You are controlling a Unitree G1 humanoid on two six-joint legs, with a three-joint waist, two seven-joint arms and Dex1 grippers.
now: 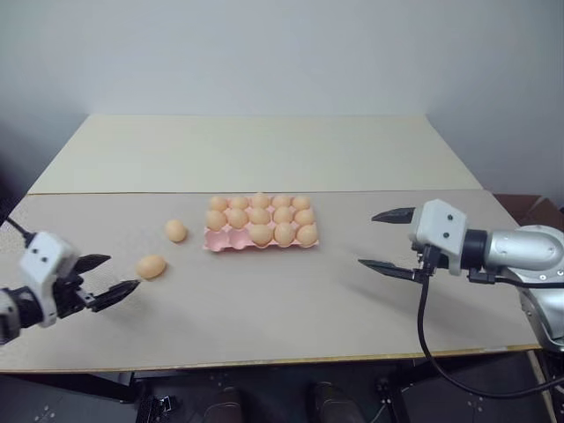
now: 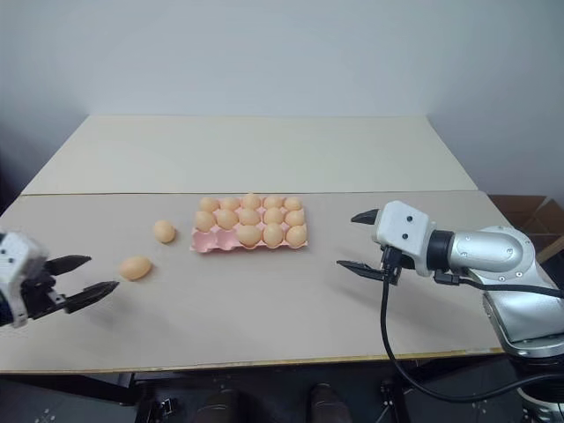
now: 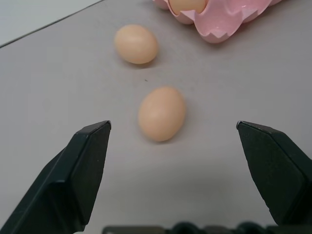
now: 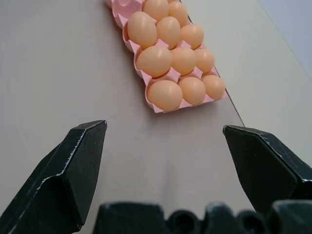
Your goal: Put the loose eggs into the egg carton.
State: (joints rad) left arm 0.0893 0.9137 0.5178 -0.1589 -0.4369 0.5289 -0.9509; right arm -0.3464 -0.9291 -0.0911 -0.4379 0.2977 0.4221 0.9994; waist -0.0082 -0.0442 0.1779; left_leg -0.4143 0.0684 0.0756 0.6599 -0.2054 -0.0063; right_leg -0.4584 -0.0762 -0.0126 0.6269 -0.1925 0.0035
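**Two eggs loose on the table, carton nearly full**

The pink egg carton (image 1: 261, 239) sits near the middle of the front table, its cups mostly filled with light orange-tan eggs; the two near-row cups at its left end look empty. Two loose eggs lie on the tabletop to the carton's left: the farther egg (image 1: 175, 231) just beside the carton's left edge, and the nearer egg (image 1: 151, 266) a little farther left and toward the robot, apart from the first.

The left gripper (image 1: 110, 277) hovers close to the nearer egg, its black fingers spread wide and holding nothing; in the left wrist view that egg lies ahead, between the two fingers. The right gripper (image 1: 388, 240) hangs over bare table well to the right of the carton, pointed toward it, fingers likewise wide and empty.

The table (image 1: 291, 308) is a pale beige board with a light wooden edge. A second, cream-coloured table (image 1: 264, 150) butts against its far side. Behind stands a plain grey-white wall (image 1: 282, 53).
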